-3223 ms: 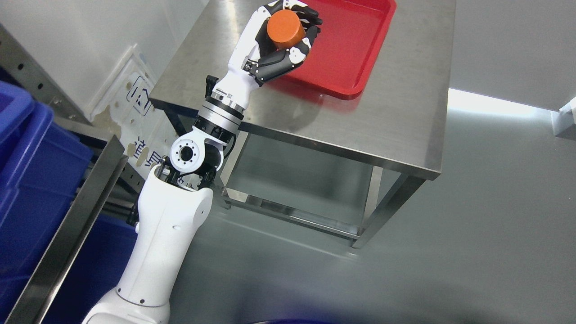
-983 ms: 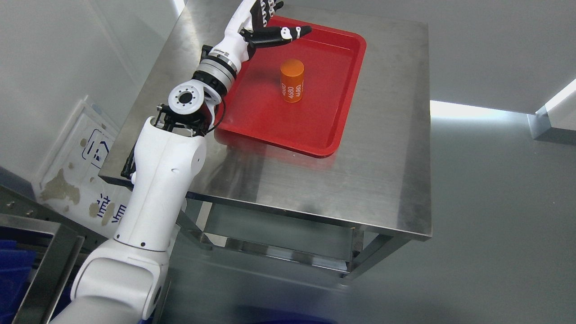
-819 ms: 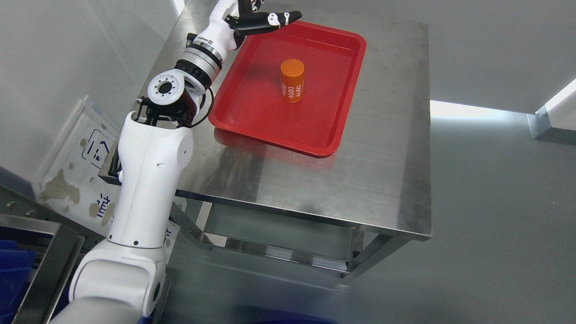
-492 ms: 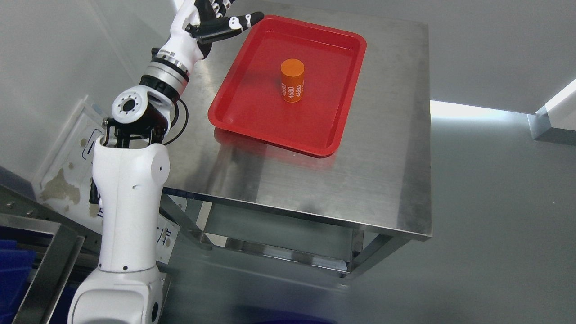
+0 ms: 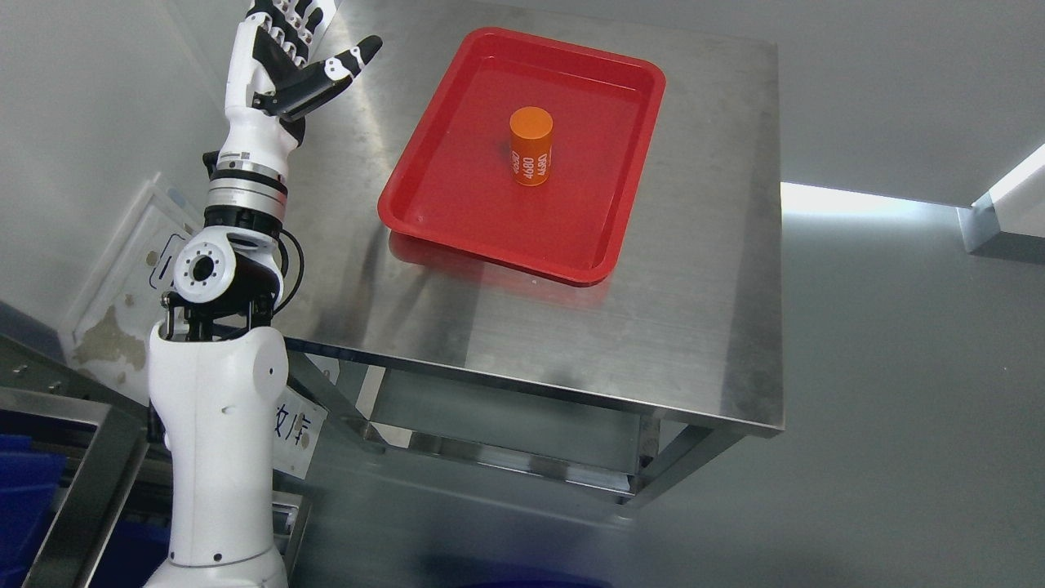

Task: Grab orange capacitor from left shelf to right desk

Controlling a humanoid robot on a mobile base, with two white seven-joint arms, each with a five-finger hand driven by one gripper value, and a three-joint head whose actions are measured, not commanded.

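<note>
Head view: the orange capacitor (image 5: 531, 147) stands upright near the middle of the red tray (image 5: 424, 204), which lies on the steel table (image 5: 694, 310). The left hand (image 5: 282, 61) is raised over the table's left edge, well apart from the tray, its fingers (image 5: 347, 57) spread wide and holding nothing. The right hand is not in view.

Judging from this, the placing looks done and the step in hand is clearing the arm away. To do that well, the hand should travel up and leftward, clear of the table edge and of the tray rim, so that nothing nudges the tray and tips the cylinder. The fingers are best left open until the arm is clear.

The capacitor is a short, stout cylinder, bright orange with a flat, plain top and white figures printed down its side. It looks rigid and smooth. Standing on end, it should be steady but could roll if knocked over.
</note>
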